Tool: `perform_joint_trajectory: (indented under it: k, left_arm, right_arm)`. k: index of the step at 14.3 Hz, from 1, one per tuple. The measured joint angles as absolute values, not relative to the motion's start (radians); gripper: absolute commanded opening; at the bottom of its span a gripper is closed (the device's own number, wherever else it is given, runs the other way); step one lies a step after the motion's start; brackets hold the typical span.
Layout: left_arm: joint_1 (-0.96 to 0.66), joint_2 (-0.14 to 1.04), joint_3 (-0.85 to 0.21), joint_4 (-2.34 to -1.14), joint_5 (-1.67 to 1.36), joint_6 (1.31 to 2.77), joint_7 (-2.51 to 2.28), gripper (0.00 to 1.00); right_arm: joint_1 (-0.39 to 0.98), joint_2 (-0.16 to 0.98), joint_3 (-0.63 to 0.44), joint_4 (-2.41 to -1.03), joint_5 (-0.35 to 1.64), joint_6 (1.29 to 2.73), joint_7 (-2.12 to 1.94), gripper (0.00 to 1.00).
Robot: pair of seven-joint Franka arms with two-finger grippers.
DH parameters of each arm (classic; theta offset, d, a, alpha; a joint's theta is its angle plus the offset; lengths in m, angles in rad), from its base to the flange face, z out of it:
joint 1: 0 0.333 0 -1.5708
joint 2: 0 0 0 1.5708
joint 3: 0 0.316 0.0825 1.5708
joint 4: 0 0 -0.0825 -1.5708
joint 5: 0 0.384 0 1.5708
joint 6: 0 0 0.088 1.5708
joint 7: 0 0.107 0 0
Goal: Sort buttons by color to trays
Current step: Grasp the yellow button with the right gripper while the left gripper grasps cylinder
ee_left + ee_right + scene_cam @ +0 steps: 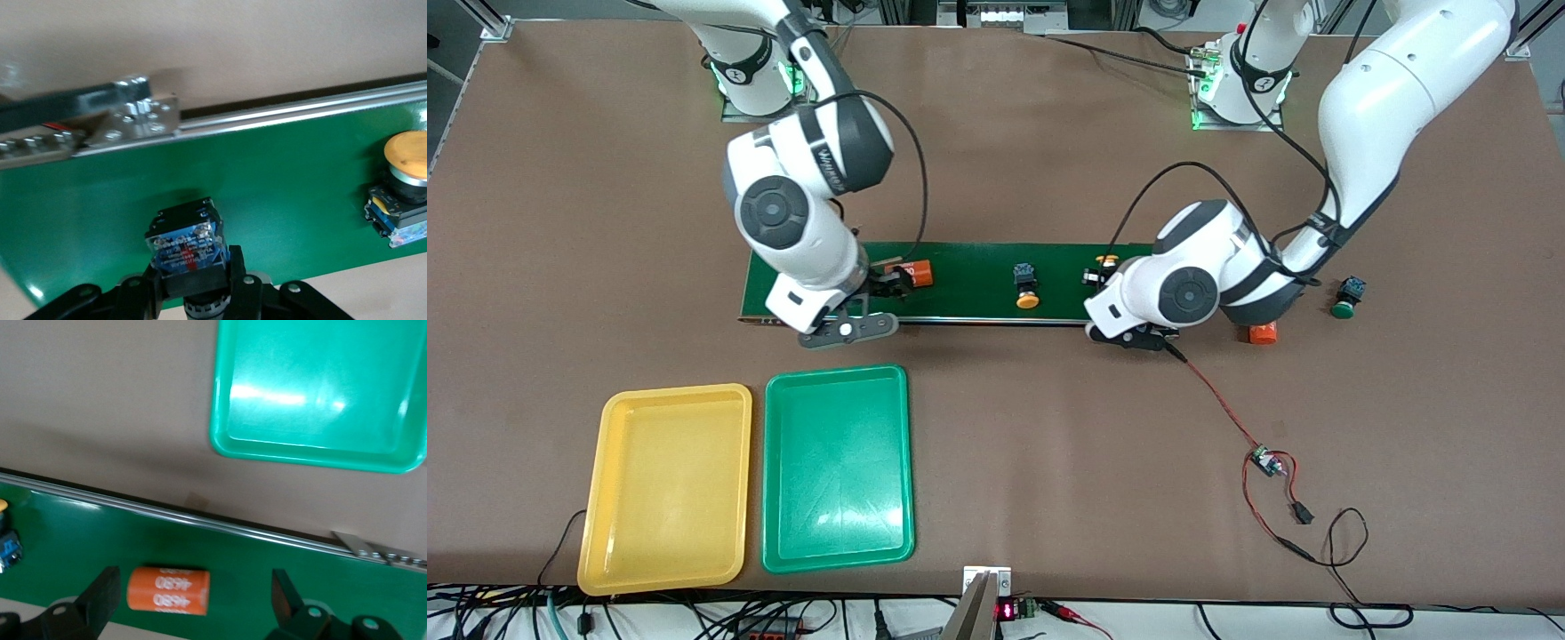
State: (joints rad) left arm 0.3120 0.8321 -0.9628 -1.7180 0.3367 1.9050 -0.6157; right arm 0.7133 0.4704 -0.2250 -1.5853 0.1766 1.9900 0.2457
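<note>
Four push-button switches are in play. One yellow-capped button (1026, 286) lies mid-belt on the dark-green conveyor (969, 267), its round mushroom cap nearer the front camera than its black-and-blue body. A second yellow-capped button (187, 247) sits at the belt's end toward the left arm, largely hidden by that arm in the front view; in the left wrist view only its labelled blue-and-black body shows, the cap cut off. The left gripper (193, 293) is clenched on this button, fingers pressed against either side of its body. A green-capped button (1346, 297) rests on the brown table off the belt's end — the fourth button cannot be made out.

The right gripper (197, 600) hovers with fingers spread wide over an orange cylinder marked "4680" (169, 591) at the opposite belt end. Another orange cylinder (1263, 333) lies partly hidden under the left arm.

Two shallow, glossy plastic trays with rounded corners — yellow tray (665, 487) and green tray (838, 468) — sit side by side, nearer the front camera than the belt.
</note>
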Motion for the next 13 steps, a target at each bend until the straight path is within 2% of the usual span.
perform_joint_trajectory:
  k: [5, 11, 13]
  left_arm:
    - [0.339, 0.82, -0.966, -1.699, 0.337, 1.884, -0.641, 1.0]
    - [0.401, 0.75, -0.965, -1.466, 0.366, 1.593, -0.64, 1.0]
    - [0.448, 0.75, -0.958, -1.441, 0.421, 1.549, -0.634, 1.0]
  right_arm:
    - [0.729, 0.479, -0.229, -1.583, 0.177, 1.998, 0.269, 1.0]
    - [0.745, 0.48, -0.23, -1.583, 0.177, 1.998, 0.304, 1.0]
    - [0.786, 0.482, -0.227, -1.583, 0.178, 2.004, 0.359, 1.0]
